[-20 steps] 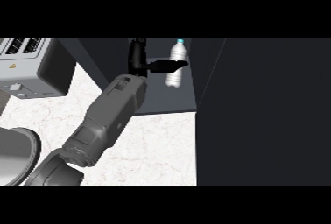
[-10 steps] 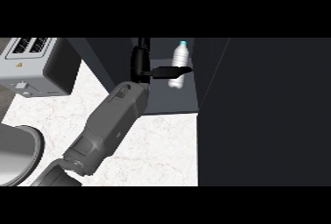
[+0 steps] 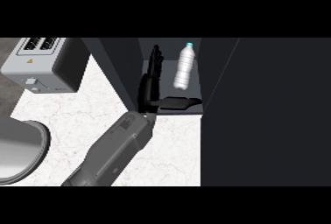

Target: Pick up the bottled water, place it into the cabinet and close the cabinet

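Observation:
The bottled water [image 3: 183,68], clear with a blue cap, rests inside the open dark cabinet [image 3: 171,108], near the back of its floor. My left hand [image 3: 150,89] is just left of the bottle and slightly nearer. Its fingers [image 3: 155,59] are straight and point into the cabinet, and its thumb [image 3: 177,103] sticks out to the right below the bottle. A small gap separates the hand from the bottle, and nothing is held. The grey forearm [image 3: 116,148] comes in from the lower left. My right hand does not show.
A grey toaster [image 3: 42,63] stands on the white marble counter [image 3: 71,118] at the upper left. A grey round dish [image 3: 19,151] sits at the left edge. A wide dark cabinet panel [image 3: 265,109] fills the right side, and another dark panel [image 3: 113,65] flanks the opening's left.
My left hand has drawn back toward the cabinet's front. The bottle stays inside, apart from the hand.

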### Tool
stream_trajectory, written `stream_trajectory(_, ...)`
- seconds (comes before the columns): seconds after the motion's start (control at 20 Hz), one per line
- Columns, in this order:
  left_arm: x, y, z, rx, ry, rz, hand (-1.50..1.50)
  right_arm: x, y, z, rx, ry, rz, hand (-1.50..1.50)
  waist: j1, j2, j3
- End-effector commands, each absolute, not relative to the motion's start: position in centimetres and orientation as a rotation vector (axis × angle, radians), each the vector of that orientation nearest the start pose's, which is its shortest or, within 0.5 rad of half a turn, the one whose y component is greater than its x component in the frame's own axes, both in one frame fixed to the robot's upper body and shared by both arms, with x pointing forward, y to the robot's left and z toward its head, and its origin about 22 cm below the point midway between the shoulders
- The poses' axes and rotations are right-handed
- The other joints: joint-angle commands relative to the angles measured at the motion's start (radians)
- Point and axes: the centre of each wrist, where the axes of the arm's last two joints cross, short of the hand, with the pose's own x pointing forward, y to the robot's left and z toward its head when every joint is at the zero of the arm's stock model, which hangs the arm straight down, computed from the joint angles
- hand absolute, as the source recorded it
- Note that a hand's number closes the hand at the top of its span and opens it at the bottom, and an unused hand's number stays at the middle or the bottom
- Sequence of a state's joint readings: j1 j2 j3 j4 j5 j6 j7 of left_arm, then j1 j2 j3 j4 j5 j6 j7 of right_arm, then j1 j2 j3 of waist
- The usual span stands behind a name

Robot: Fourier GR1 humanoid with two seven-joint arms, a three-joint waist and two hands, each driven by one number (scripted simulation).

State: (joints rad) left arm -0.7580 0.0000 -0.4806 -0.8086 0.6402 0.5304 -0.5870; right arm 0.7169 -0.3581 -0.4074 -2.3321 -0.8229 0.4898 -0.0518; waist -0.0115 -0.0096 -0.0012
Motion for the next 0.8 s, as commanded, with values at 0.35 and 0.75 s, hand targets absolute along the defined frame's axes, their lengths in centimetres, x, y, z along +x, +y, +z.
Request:
stream_trajectory(0.35,25.6,5.8,-1.5,-0.239,-1.853,0.164,-1.50,4.8,-32.6,16.7,0.231,-1.904,0.143,-1.50,0.011,0.004,0.000)
stream_trajectory(0.75,19.4,8.9,-1.6,-0.367,-1.823,0.064,1.50,5.0,-33.1,15.9,0.300,-1.854,0.279,1.50,0.005,0.003,0.000)
